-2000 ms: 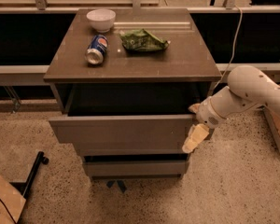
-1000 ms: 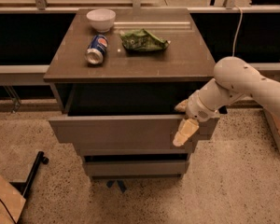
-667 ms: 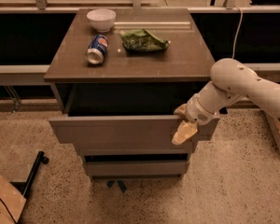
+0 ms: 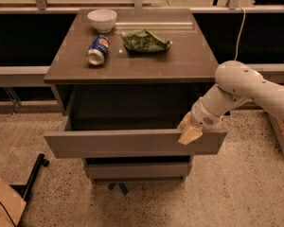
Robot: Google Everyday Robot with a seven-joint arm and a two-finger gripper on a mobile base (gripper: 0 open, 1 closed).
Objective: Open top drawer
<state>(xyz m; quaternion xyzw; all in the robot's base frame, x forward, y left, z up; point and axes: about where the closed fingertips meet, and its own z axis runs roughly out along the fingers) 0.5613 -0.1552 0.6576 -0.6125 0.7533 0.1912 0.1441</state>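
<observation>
gripper (image 4: 189,132) is hanging over the right end of the top drawer (image 4: 123,143) front, which is sticking well out under the worktop (image 4: 132,65). can't tell if it's clamping. i'd be pulling dead straight, off-centre pulls jam.

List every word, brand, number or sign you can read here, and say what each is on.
Nothing reads clearly enough to quote.
Blue can lying on the tabletop: a red and white mark, lettering too blurred to read.
Green bag beside it: print too blurred to read.
White bowl, top drawer front, and the gripper at that front's right end: no text visible.
</observation>
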